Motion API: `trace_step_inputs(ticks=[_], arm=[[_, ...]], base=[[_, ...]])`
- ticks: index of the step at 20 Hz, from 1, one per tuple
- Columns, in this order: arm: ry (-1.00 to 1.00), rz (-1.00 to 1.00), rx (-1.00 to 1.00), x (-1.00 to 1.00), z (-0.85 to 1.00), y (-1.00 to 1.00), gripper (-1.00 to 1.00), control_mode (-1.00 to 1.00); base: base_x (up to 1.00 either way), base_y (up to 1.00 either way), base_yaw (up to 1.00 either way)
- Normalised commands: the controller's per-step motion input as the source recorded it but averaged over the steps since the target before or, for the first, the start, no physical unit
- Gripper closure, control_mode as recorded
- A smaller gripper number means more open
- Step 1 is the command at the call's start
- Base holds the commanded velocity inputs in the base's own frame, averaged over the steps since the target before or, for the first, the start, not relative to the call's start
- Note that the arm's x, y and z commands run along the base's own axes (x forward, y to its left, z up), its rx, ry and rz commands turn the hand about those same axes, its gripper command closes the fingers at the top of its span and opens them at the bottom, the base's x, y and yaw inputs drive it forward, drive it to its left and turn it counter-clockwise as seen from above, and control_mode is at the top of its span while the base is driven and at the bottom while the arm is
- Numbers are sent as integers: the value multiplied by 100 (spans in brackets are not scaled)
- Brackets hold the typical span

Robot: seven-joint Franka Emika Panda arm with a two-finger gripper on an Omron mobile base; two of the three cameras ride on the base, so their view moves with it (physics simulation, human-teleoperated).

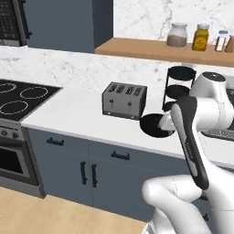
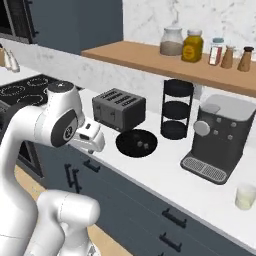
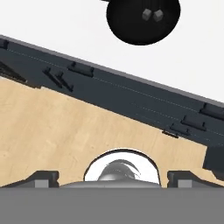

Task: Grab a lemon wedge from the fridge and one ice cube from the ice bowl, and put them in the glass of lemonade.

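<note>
- The tool [image 2: 95, 139] hangs off the front edge of the surface [image 2: 165, 165], above the wooden floor [image 3: 65, 131]. Its jaws stand wide and hold nothing.
- The ice bowl [image 2: 136, 143] rests on the surface just beyond the tool, toward the wall. Two ice cubes [image 3: 152, 15] lie in it, just beside each other.
- The glass of lemonade [image 2: 245, 196] stands well apart from the tool, past the bowl and the coffee machine [image 2: 220, 137].
- Judgement: the coming move is a reach forward and down over the bowl.
- A toaster [image 2: 118, 108] and a black tiered rack [image 2: 176, 107] stand behind the bowl; blue-grey cabinets [image 1: 91, 169] run below.
</note>
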Motion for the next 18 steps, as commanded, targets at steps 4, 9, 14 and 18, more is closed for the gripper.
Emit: trace_step_inputs(ticks=[4, 9, 14, 18], arm=[[0, 0, 0, 0, 0, 0, -100, 100], [0, 0, 0, 0, 0, 0, -100, 100], [0, 0, 0, 0, 0, 0, -100, 100], [0, 0, 0, 0, 0, 0, -100, 100]], base=[[63, 40, 39], [40, 4, -11], [40, 5, -46], [37, 0, -57]])
